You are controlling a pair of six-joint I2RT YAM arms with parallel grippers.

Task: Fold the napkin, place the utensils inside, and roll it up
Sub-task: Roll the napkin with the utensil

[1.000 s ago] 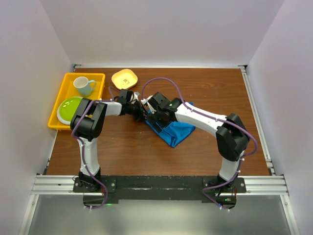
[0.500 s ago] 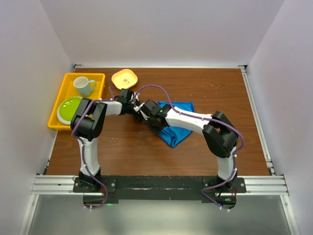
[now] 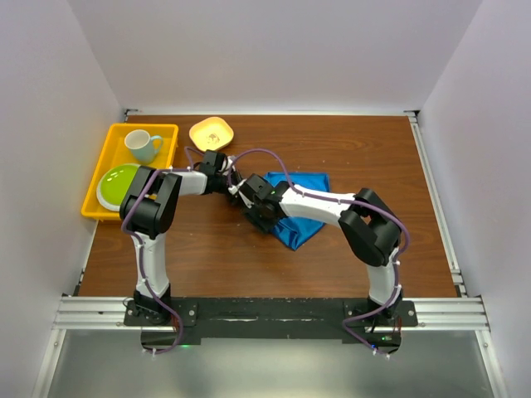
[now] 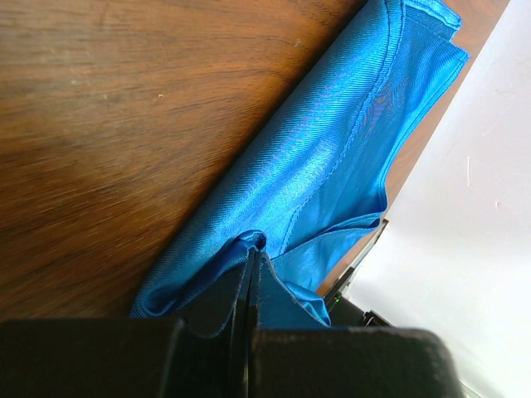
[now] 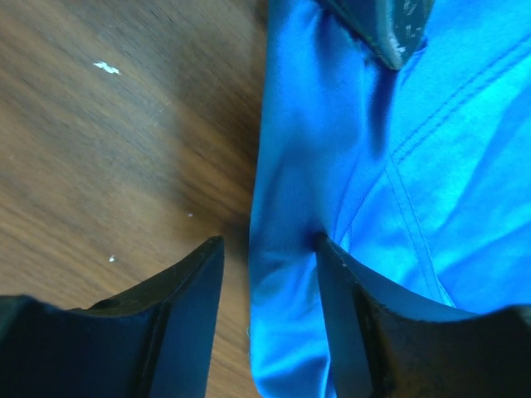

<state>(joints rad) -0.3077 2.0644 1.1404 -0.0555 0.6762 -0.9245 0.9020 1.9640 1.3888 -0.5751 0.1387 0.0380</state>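
The royal-blue napkin (image 3: pixel 303 207) lies folded and rumpled on the wooden table right of centre. My left gripper (image 3: pixel 238 189) is at its left corner and is shut on a pinched ridge of the napkin (image 4: pixel 332 157), as the left wrist view shows (image 4: pixel 251 249). My right gripper (image 3: pixel 259 214) is open just in front of it and straddles the napkin's left folded edge (image 5: pixel 415 166). One finger (image 5: pixel 178 290) is over bare wood and the other rests on the cloth. The left gripper's fingertip (image 5: pixel 390 33) shows at the top of that view. The utensil is out of view.
A yellow tray (image 3: pixel 170 131) at the back left holds a pale blue cup (image 3: pixel 143 145) and a green plate (image 3: pixel 116 184). A small yellow dish (image 3: pixel 211 133) sits beside it. White walls enclose the table on three sides.
My right gripper has slid left and nearer along the napkin's left edge, its elbow drawing in, so more of the blue cloth shows. The left gripper has stayed put, still pinching the cloth.
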